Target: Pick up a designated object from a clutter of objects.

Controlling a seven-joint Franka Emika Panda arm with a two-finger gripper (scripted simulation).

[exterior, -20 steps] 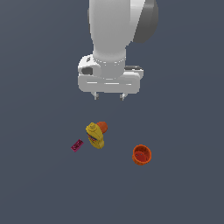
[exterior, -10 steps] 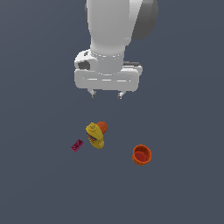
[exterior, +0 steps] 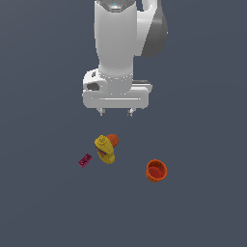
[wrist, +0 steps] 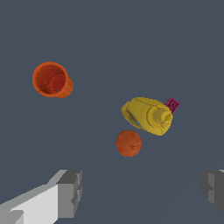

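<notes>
Your gripper (wrist: 142, 192) hung high with its fingers spread apart and empty; the ball (wrist: 128, 143) lay below it, close beside the bottle (wrist: 148, 115).

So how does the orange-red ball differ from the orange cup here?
The ball is solid and round; the cup is hollow with an open rim. The ball is smaller. The ball sits right beside the yellow bottle; the cup stands apart from everything. Both are orange-toned and ungrasped.

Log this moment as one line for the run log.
phase: approach | pincer: open, empty, above clutter | target: orange-red ball beside yellow bottle, ungrasped | orange cup: apart
</notes>
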